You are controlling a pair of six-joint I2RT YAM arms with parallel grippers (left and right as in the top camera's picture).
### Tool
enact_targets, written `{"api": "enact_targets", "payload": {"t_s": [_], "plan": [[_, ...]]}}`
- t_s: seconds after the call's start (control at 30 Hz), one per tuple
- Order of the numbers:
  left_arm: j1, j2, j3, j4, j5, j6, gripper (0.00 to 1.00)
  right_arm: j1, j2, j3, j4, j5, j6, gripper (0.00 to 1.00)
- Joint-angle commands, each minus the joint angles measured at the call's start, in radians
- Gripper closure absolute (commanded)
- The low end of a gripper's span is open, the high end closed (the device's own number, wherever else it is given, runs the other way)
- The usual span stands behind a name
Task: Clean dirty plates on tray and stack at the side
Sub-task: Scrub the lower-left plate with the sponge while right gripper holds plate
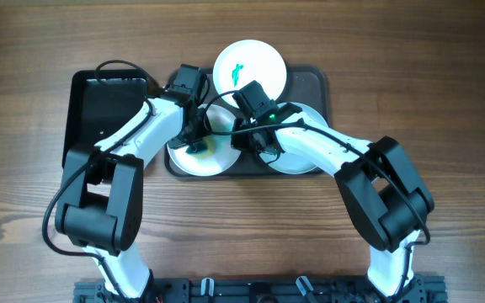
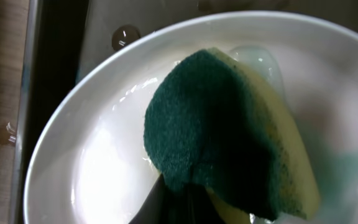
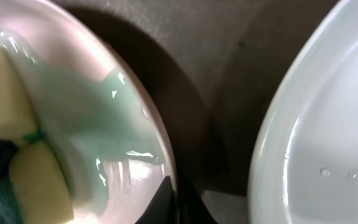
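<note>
The dark tray [image 1: 314, 80] holds three plates. A white plate [image 1: 249, 69] with a green smear lies at the back. A pale blue plate [image 1: 300, 158] lies front right. My left gripper [image 1: 197, 143] is shut on a green and yellow sponge [image 2: 222, 130] and presses it on the front left white plate [image 2: 92, 168]. My right gripper [image 3: 178, 200] is shut on that plate's right rim [image 3: 166, 143]. A smeared green film [image 3: 86, 118] spreads over the plate beside the sponge [image 3: 36, 180]. The pale blue plate [image 3: 316, 143] lies to the right across a strip of tray [image 3: 216, 74].
A smaller glossy black tray [image 1: 99, 109] lies to the left of the dark tray, under my left arm. Both arms cross over the front of the dark tray. Bare wooden table [image 1: 428, 76] surrounds the trays.
</note>
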Motion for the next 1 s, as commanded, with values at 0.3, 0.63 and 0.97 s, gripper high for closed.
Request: {"api": "enact_targets", "payload": {"t_s": [0.3,0.63,0.97], "plan": [[0.015,0.019,-0.037,0.058,0.525,0.367,0.96,-0.014,-0.004,0.000,-0.016,0.044,0.003,0.96],[0.014,0.011,-0.017,0.087,-0.200,0.174,0.96,-0.014,-0.004,0.000,-0.015,0.044,0.003,0.96],[-0.037,-0.009,0.014,0.011,-0.358,0.097,0.96,-0.014,-0.004,0.000,-0.014,0.043,0.003,0.96]]}}
